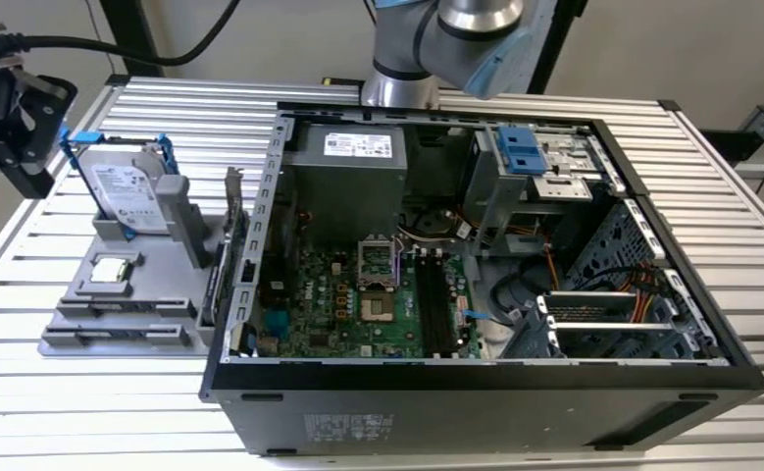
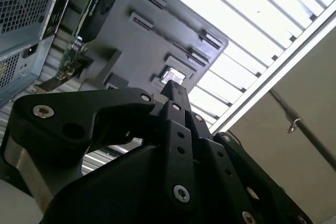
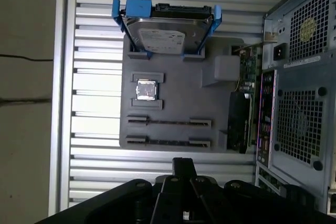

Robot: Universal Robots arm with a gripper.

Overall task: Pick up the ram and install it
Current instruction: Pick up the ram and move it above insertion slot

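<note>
In both wrist views the end effector (image 3: 184, 165) has its fingers pressed together, tip against tip. In the exterior view it hangs at the upper left of the frame, just beside the hard drive (image 1: 130, 196), which stands upright in a grey holder (image 1: 80, 339) on the slatted surface (image 1: 709, 206). A small square chip (image 1: 111, 269) also lies in the holder. The ram (image 1: 432, 299) seems to be the two long thin sticks in the slots of the holder. The board lies inside the open computer case (image 1: 486, 397) at centre frame, well apart from the end effector. The ram is not yet seated in the board.
</note>
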